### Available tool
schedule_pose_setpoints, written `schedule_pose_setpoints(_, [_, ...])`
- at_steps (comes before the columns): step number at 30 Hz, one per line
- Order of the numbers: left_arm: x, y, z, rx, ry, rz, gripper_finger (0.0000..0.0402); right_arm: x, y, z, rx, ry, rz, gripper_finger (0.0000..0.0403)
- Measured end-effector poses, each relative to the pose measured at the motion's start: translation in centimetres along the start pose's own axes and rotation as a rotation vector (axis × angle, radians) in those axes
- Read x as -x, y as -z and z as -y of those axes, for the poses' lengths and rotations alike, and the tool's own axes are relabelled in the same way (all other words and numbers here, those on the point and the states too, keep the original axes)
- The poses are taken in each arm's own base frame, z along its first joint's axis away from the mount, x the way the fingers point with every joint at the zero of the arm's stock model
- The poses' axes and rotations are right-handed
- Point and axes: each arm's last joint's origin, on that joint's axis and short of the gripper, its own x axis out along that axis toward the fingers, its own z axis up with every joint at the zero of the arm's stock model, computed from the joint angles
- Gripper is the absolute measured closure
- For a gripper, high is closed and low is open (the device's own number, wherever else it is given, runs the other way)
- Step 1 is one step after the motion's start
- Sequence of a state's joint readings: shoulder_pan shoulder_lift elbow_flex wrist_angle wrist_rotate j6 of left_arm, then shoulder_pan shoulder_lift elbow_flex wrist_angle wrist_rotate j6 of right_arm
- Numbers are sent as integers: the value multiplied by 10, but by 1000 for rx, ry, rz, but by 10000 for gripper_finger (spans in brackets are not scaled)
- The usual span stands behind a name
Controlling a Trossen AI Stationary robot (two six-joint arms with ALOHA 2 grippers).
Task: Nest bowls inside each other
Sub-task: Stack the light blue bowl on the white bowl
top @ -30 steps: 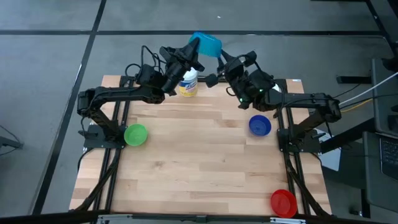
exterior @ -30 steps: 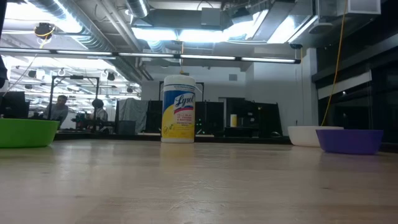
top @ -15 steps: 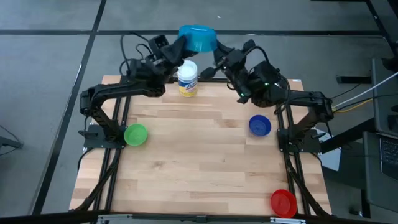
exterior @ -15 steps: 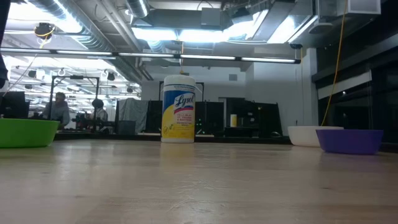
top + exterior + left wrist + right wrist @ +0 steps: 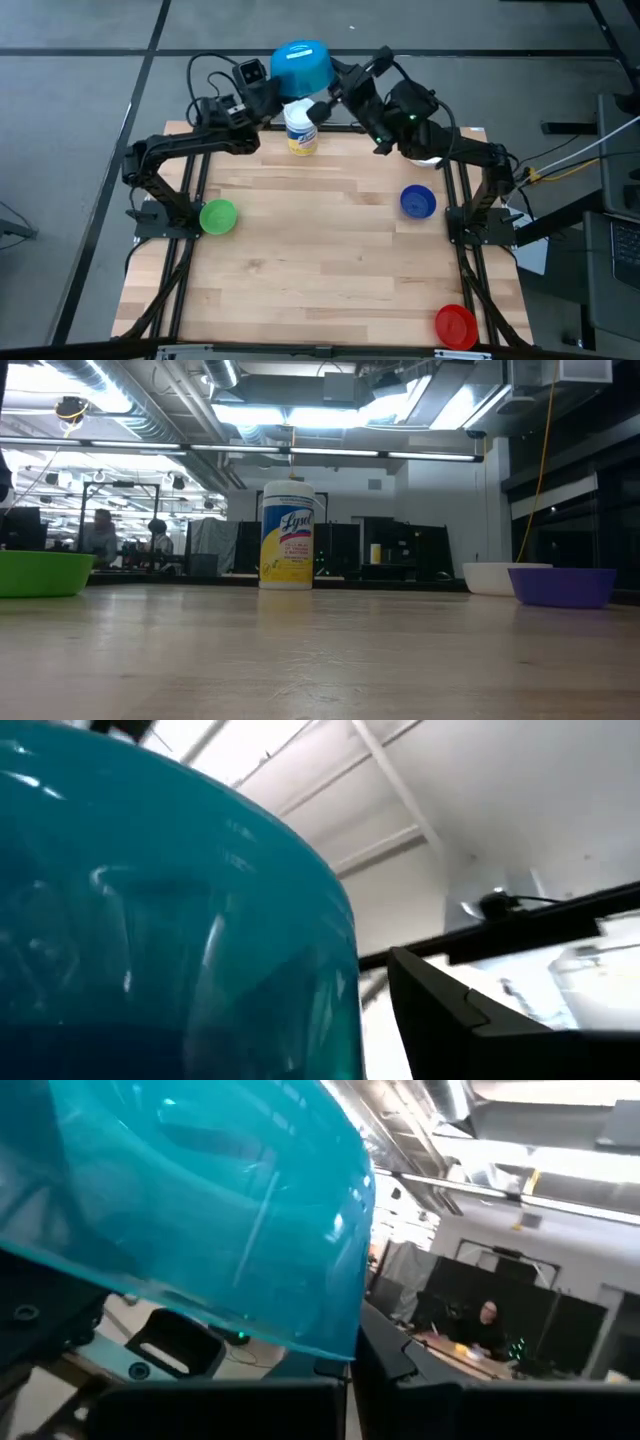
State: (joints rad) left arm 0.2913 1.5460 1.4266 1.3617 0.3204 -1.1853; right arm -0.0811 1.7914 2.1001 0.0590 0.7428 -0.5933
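Note:
The light blue bowl [image 5: 300,64] hangs mouth-down, high above the table's far edge and over the white canister. My right gripper [image 5: 333,86] is shut on it from the right. My left gripper [image 5: 266,84] stands open at its left side, and one finger [image 5: 440,1010] is apart from the bowl's wall [image 5: 180,920]. The green bowl [image 5: 218,216] sits on its base at the table's left. The dark blue bowl [image 5: 418,201] sits at the right, with the white bowl [image 5: 490,578] beside it. The red bowl [image 5: 455,325] sits at the near right corner. My right gripper holds the light blue bowl by its rim [image 5: 335,1348] on the bowl's right side, coming at it roughly level from the right. The bowl is lifted clear, its mouth down. My left gripper: I cannot tell whether its hidden finger touches the bowl.
The white canister with a yellow label [image 5: 301,128] stands upright at the far middle of the table [image 5: 320,280], right below the held bowl. In the high view my right arm covers most of the white bowl.
The light blue bowl has gone up and toward the table's left, and has turned from tilted to mouth-down. Both grippers have risen with it. My left gripper has tipped upward beside the bowl.

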Motion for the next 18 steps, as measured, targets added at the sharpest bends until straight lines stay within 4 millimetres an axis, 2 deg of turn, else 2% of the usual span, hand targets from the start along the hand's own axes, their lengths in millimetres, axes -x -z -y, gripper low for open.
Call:
schedule_pose_setpoints(6, [19, -9, 6, 56, -60, -101, 242, 12, -5, 14, 23, -115, -21, 402])
schedule_pose_setpoints(11, [33, -16, 31, 31, -191, -177, 214, 14, -7, 12, 1, -172, 7, 402])
schedule_pose_setpoints(14, [46, -10, 27, 14, -277, -242, 204, 17, -8, 11, -19, -160, -7, 403])
schedule_pose_setpoints(18, [54, -6, 25, 20, -337, -315, 197, 20, -17, 19, -62, -117, 21, 403])
